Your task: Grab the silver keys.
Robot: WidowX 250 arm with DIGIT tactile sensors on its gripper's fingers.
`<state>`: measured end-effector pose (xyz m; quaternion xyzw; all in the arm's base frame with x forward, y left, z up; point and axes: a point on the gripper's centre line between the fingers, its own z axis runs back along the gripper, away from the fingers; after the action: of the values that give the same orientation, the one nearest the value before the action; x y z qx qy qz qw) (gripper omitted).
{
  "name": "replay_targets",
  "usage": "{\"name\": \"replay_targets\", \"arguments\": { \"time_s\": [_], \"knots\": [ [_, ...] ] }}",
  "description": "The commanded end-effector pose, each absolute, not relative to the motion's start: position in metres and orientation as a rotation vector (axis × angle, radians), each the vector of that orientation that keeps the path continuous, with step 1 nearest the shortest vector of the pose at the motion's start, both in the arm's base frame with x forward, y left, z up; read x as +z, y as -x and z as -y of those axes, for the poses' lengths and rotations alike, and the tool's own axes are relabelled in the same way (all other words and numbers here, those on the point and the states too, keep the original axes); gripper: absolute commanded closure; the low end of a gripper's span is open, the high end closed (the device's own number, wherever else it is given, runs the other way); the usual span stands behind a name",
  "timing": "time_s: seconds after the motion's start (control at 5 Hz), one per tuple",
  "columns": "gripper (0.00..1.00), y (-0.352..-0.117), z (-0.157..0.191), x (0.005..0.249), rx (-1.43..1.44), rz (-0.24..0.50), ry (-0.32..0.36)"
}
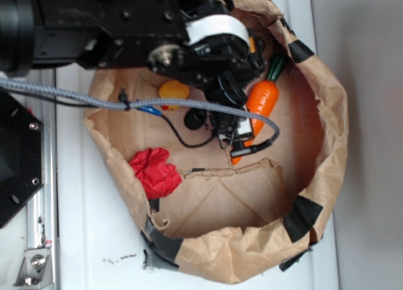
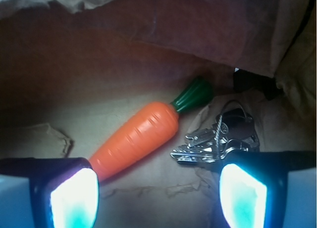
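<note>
Down in the paper bag (image 1: pixel 327 145), silver keys (image 2: pixel 218 139) lie beside the carrot (image 2: pixel 136 139), ahead of my wide-open, empty jaws — rigid, slick, jangly metal, so I'd pinch the bunched blades.

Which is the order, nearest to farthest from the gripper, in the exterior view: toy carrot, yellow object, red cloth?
1. Toy carrot, just beside the gripper, on its right in the picture.
2. Yellow object, to the upper left.
3. Red cloth, by the bag's left wall.
</note>
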<state>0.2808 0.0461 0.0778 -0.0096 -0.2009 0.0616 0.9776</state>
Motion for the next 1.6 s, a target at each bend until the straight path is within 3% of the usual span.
{"name": "replay_targets", "arguments": {
  "time_s": [0.0,0.6,0.8,1.2,1.4],
  "knots": [
    [0.0,-0.281,-0.08,0.094,0.208,0.482,-0.087],
    [0.0,-0.282,-0.077,0.072,0.224,0.57,-0.18],
    [0.0,-0.283,-0.077,0.069,0.221,0.562,-0.185],
    [0.0,-0.286,-0.064,0.057,0.161,0.55,-0.128],
    [0.0,-0.297,-0.063,0.049,0.159,0.564,-0.149]
  ]
}}
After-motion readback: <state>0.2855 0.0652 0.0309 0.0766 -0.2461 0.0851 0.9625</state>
